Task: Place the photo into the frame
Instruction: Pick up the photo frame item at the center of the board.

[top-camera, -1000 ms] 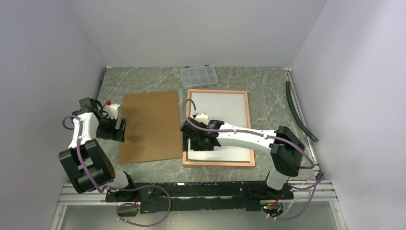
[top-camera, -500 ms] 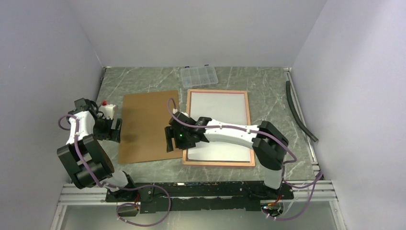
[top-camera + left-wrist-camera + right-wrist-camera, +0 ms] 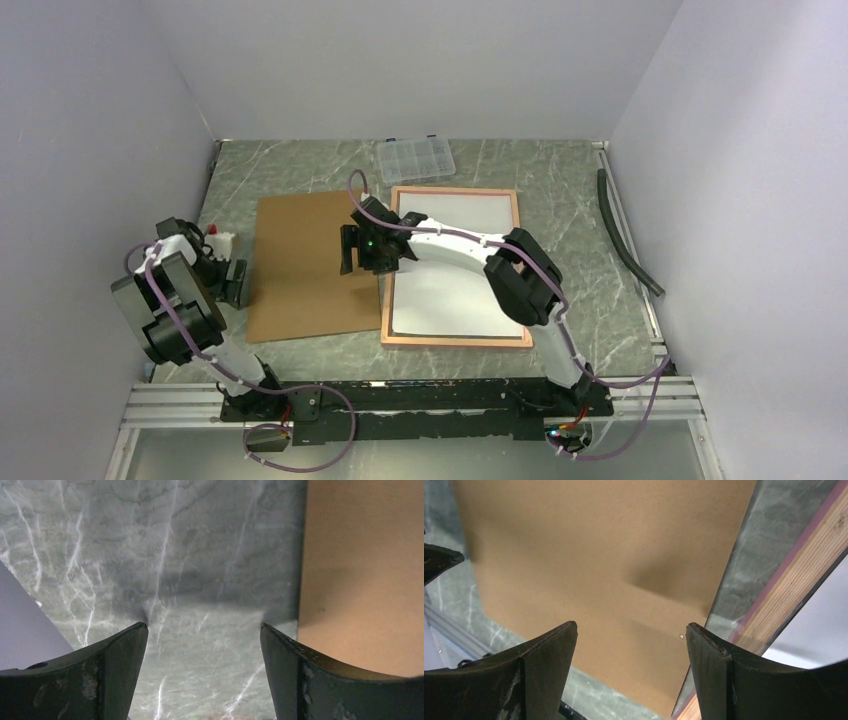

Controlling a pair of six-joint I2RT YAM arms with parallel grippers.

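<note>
On green marble-look tabletop (image 3: 560,190), pale grey walls on three sides, metal rail (image 3: 450,400) at near edge. Counts: two arms, one frame (image 3: 455,342), one photo (image 3: 460,290), one brown backing board (image 3: 300,280), one clear compartment box (image 3: 414,158), one black hose (image 3: 625,235) along the right side. Frame lies flat, right of centre, wood back edge up. Photo sits inside it, only a plain white side showing. Board lies flat just left of frame. Right gripper (image 3: 348,250) hangs over board's right edge beside frame's left rim, jaws spread, nothing between. Left gripper (image 3: 238,283) is over bare marble by board's left edge, jaws spread, nothing held.
</note>
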